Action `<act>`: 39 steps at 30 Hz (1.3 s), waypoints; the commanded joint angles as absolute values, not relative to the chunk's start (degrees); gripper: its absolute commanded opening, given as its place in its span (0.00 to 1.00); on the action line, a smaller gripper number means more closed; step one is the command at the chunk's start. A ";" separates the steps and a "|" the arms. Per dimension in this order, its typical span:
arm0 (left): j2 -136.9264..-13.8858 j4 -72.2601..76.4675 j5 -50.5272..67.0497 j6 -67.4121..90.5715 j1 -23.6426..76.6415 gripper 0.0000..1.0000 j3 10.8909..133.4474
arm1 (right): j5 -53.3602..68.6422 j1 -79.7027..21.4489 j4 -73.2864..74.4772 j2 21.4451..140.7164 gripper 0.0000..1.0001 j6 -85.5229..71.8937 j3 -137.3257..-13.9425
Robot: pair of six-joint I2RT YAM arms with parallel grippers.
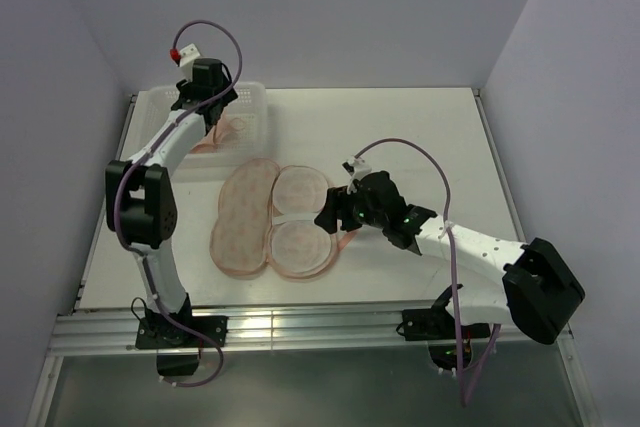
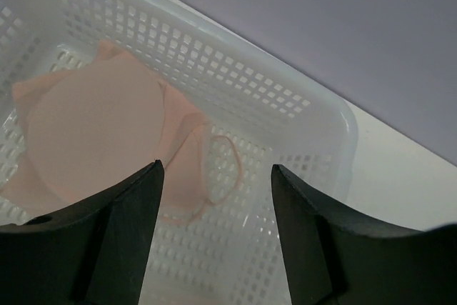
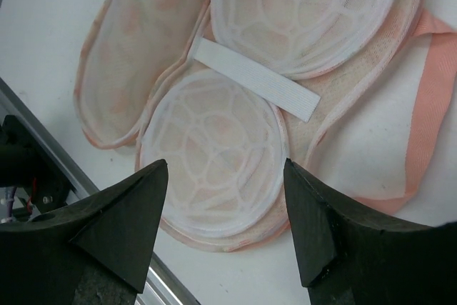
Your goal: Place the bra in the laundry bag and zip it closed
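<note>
The laundry bag [image 1: 272, 218] lies open flat on the table's middle, both halves spread, pale mesh lining and two white domed cup frames showing; it also fills the right wrist view [image 3: 235, 98]. The bra [image 2: 93, 133], pale peach, lies inside the white lattice basket [image 2: 285, 105], also seen in the top view [image 1: 220, 132]. My left gripper [image 2: 214, 176] is open and empty, hovering over the basket beside the bra. My right gripper [image 3: 225, 176] is open and empty, just above the bag's right edge, over the nearer cup frame.
The white lattice basket [image 1: 255, 112] stands at the table's back left. A pink loop strap [image 3: 428, 91] of the bag lies on the table to its right. The metal rail [image 1: 300, 332] runs along the near edge.
</note>
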State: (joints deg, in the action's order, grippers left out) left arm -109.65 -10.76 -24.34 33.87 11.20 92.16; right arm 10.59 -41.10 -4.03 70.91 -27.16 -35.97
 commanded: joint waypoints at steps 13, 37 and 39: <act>-124.36 -17.31 -29.27 24.35 11.34 0.57 104.24 | 7.30 -41.40 -7.47 67.94 0.70 -26.98 -34.45; -120.16 -11.61 -28.20 21.63 12.48 0.00 102.75 | 6.68 -42.54 -7.29 67.06 0.69 -28.04 -35.07; -115.35 -9.33 -29.17 20.83 13.18 0.00 101.00 | 6.16 -42.54 -7.21 66.54 0.69 -28.30 -35.07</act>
State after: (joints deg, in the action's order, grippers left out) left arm -126.41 -15.51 -27.38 22.81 12.05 101.80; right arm 7.75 -42.15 -5.50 68.90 -27.73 -34.44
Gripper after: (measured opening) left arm 0.016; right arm 0.695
